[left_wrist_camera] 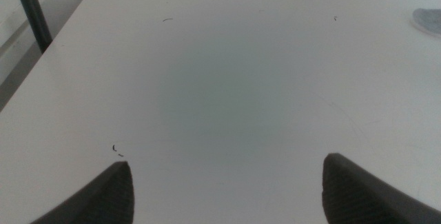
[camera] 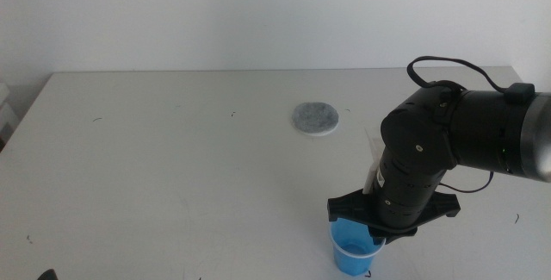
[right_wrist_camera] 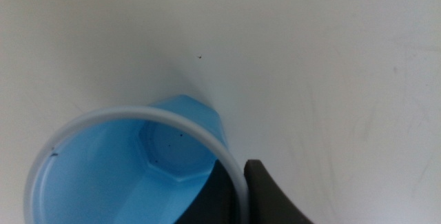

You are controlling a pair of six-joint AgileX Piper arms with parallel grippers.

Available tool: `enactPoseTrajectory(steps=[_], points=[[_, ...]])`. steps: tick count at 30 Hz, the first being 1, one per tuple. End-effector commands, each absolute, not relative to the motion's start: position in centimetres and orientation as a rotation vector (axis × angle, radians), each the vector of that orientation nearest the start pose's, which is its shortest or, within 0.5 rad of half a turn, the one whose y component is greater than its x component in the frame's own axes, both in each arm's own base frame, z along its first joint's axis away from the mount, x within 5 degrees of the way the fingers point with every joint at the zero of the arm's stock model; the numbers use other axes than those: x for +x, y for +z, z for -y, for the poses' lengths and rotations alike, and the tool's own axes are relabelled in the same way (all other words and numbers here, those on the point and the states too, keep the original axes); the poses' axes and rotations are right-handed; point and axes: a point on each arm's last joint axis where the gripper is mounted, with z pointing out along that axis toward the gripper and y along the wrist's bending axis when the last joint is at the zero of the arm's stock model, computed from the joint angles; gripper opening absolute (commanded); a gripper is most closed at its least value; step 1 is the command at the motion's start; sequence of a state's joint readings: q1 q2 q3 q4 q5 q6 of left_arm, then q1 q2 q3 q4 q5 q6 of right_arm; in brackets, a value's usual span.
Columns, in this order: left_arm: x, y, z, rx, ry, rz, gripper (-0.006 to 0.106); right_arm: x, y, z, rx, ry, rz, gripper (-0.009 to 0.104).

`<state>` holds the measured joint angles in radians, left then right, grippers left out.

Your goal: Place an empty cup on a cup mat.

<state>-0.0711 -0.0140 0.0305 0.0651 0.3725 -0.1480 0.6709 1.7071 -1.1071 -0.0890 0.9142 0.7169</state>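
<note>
White tabletop (camera: 172, 159) fills the middle view, with the cup mat (camera: 315, 117) lying flat just right of centre. In the lower right stands the cup (camera: 353, 250), upright and empty, and the right gripper (right_wrist_camera: 242, 196) pinches its rim, one jaw inside the wall and one outside. The mat lies up and slightly left of the cup, well apart. Jaw tips are hidden beneath the wrist housing there. The left gripper (left_wrist_camera: 224, 186) waits spread, near the bottom-left edge.
</note>
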Motion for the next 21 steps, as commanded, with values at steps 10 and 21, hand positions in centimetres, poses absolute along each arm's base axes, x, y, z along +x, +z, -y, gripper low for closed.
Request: enactPoseTrajectory(steps=[10, 21], points=[[5.4, 17.8, 0.2, -0.038, -0.101, -1.796, 0.105, 26.7, 26.7, -20.2, -0.040, 0.153, -2.835, -0.001], [5.4, 17.8, 0.2, -0.038, -0.101, -1.796, 0.105, 30.7, 32.3, -21.9, -0.146, 0.182, -2.723, -0.001]])
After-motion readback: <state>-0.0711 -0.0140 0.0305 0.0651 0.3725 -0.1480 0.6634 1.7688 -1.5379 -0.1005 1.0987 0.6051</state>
